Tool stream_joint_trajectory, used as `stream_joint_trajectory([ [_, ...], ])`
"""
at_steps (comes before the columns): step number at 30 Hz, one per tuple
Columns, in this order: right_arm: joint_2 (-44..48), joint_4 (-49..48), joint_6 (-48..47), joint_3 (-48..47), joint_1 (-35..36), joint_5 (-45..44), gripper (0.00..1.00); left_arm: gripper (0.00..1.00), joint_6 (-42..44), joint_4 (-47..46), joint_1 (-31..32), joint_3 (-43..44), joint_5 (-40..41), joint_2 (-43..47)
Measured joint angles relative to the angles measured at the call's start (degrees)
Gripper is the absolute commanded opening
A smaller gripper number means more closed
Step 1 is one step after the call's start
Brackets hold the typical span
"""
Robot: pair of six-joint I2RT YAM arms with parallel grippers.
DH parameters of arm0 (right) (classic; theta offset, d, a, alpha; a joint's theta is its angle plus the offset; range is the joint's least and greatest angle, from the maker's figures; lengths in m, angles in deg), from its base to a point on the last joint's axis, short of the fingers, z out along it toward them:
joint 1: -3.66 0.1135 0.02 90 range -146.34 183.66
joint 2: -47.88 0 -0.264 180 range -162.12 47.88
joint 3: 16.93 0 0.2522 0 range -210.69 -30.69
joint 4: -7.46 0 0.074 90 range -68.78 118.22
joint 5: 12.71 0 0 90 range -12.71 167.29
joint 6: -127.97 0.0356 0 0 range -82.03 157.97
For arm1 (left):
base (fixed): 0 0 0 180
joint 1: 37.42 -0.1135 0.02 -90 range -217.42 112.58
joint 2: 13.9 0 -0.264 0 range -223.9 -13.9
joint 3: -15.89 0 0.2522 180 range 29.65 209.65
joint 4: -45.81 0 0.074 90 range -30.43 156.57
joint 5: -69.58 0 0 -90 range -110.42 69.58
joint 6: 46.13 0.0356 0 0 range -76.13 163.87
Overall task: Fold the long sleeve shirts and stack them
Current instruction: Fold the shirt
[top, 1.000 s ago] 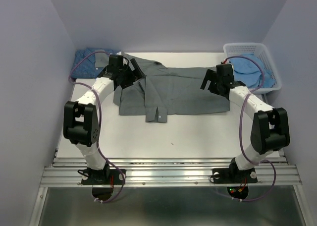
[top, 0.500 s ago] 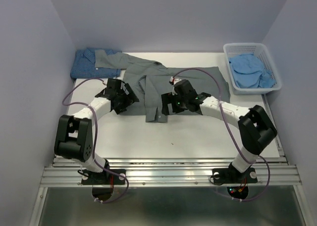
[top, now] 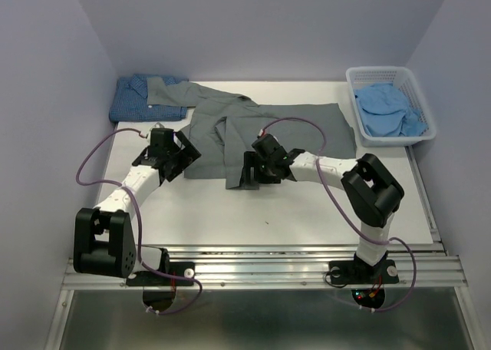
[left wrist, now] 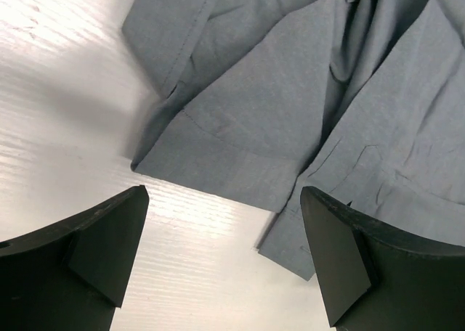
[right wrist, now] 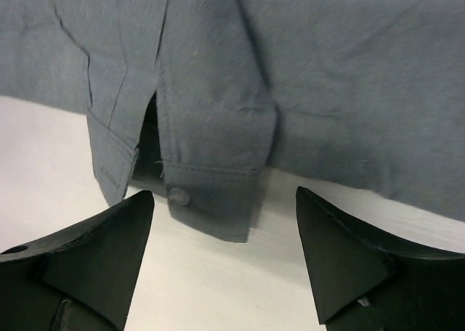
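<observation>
As laid flat on counter [top: 307, 204], note plain grey shirt [top: 299, 131]: long axis left-right, collar upper left. Left tool [left wrist: 224, 193], right tool [right wrist: 224, 193]: open, empty.

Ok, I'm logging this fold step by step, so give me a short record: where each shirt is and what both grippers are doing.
grey shirt: spread on the table, cuff at its near edge
dark blue shirt: folded, far left corner
pale blue shirt: in the white basket
left gripper: jaws open, over grey shirt's left edge, empty
right gripper: jaws open either side of the cuff, nothing gripped
</observation>
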Motion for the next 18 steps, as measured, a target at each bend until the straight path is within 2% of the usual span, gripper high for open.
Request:
stream_joint_trajectory([
  [1, -0.5, 0.0, 0.7, 0.0, 0.7, 0.2, 0.77, 0.99, 0.0, 0.1, -0.2, -0.2, 0.1, 0.0],
  [5, -1.1, 0.1, 1.7, -0.1, 2.3, 0.4, 0.77, 0.99, 0.0, 0.1, -0.8, -0.3, 0.4, 0.0],
  [8, -1.4, 1.4, 2.9, -0.8, 2.8, 0.2, 0.5, 0.99, 0.0, 0.1, -1.1, -0.3, 0.4, -0.1],
  [9, -1.6, 2.1, 3.3, -0.8, 2.9, -0.5, 0.31, 0.99, 0.0, -0.1, -1.1, -0.3, 0.4, -0.1],
  [12, -2.2, 3.1, 4.5, -1.0, 2.8, -2.1, 0.13, 0.99, 0.0, -0.9, -1.4, -0.3, 0.1, -0.4],
  [16, -2.6, 5.7, 2.8, -2.2, 2.8, -5.7, 0.06, 0.99, 0.0, -2.3, -1.5, -0.3, -0.7, -1.7],
  [18, -2.6, 8.6, -2.5, -4.3, 2.8, -9.2, 0.01, 0.99, 0.0, -3.3, -1.5, -0.3, -1.6, -2.6],
])
